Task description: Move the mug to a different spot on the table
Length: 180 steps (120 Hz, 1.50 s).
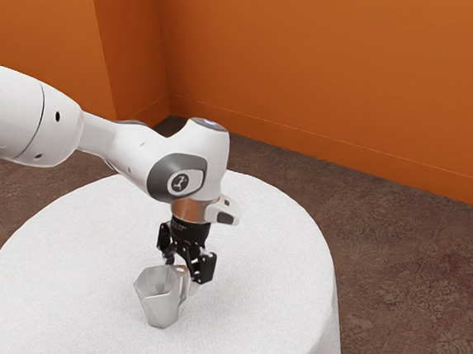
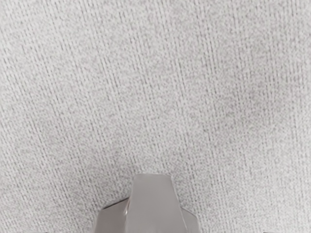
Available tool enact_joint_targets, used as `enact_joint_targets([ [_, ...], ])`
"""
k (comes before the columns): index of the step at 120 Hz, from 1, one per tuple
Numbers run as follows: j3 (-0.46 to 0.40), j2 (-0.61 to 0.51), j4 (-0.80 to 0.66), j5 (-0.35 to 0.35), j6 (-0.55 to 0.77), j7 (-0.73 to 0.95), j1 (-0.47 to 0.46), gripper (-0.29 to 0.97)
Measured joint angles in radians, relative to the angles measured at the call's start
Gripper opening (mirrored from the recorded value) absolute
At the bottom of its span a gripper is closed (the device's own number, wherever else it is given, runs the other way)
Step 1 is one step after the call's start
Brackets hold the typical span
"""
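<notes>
The grey mug (image 1: 158, 296) is leaning slightly at the near side of the white worktop (image 1: 281, 231), the jaws of the gripper (image 1: 185, 270) are open around its handle, and carrying it slowly and level would probably guard against slipping.

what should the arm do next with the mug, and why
Probably a short straight lift, once the grasp is sure. The end effector is at the mug's handle, on its side toward the exterior view's right, and the mug looks to stand on the table, so raising it first would keep it from dragging.
</notes>
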Motion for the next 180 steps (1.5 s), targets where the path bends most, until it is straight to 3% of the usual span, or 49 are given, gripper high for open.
enact_joint_targets([
  [58, 0.000, -0.002, 0.001, 0.002, -0.001, -0.003, -0.003, 0.13],
  [101, 0.000, -0.004, 0.009, 0.014, -0.034, -0.020, -0.003, 0.07],
  [147, -0.002, -0.022, 0.069, 0.094, -0.180, -0.060, -0.003, 0.00],
  [180, 0.007, 0.030, 0.166, 0.170, -0.240, -0.074, 0.014, 0.00],
])
